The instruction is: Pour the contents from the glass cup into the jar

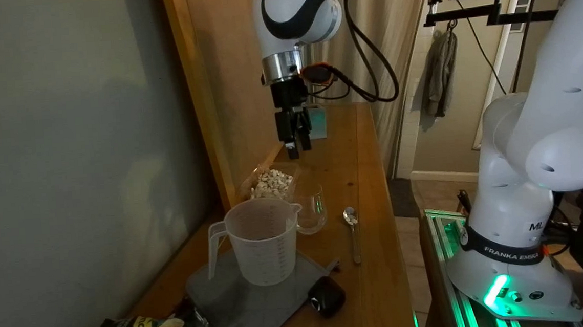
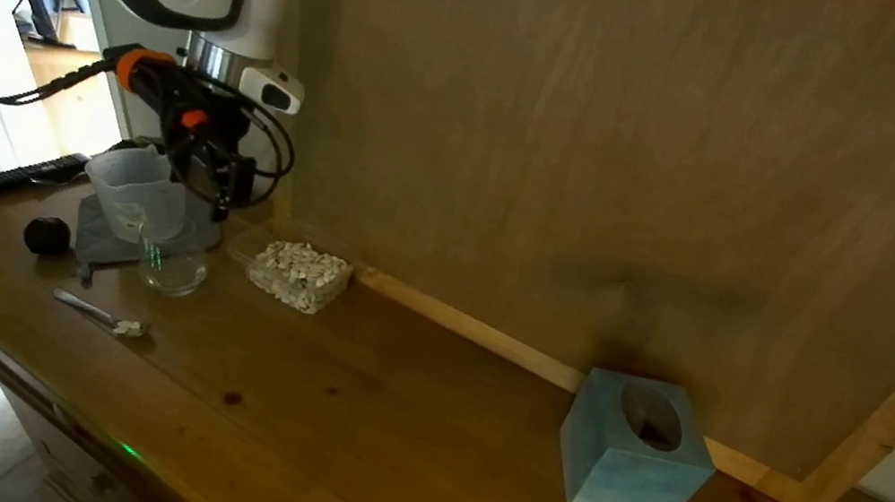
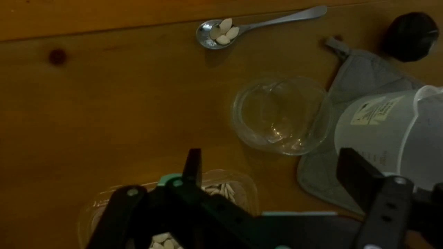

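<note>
risking a knocked glass (image 3: 282, 117) if the hand (image 3: 270, 154) comes down off-centre, or a bumped jug (image 3: 387, 133) (taken for the jar), as the two stand close together; clear walls make the grip point easy to misjudge; hand spread wide, holding nothing; glass upright on the counter (image 3: 121, 103), just beside the jug, well below the hand and, in the wrist view, beyond its fingertips (image 3: 194, 162); its contents can't be made out.

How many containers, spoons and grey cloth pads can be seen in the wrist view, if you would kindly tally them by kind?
Containers: 3 (glass cup, pitcher, seed tub)
Spoon: 1
Grey cloth pad: 1
Total: 5
</note>
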Controlling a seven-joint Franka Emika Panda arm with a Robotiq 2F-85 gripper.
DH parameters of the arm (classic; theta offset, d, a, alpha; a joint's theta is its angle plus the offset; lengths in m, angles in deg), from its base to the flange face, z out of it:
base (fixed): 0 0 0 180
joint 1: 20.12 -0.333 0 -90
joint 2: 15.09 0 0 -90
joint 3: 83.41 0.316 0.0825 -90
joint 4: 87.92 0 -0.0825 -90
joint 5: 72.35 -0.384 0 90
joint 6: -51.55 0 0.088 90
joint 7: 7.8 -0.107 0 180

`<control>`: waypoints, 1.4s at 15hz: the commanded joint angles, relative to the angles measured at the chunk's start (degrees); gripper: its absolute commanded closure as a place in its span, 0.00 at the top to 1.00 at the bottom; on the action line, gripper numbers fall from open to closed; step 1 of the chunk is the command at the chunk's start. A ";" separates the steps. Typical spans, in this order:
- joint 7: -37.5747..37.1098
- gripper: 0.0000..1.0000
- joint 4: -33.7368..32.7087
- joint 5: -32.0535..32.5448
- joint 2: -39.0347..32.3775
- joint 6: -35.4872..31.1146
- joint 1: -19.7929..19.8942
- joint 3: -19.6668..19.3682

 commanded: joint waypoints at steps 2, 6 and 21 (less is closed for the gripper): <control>-7.57 1.00 0.38 -0.83 -1.23 0.24 0.32 1.61; -8.03 1.00 0.66 -0.06 -1.16 0.09 0.33 1.97; -15.02 1.00 4.84 -1.27 -0.21 -10.15 -1.84 6.39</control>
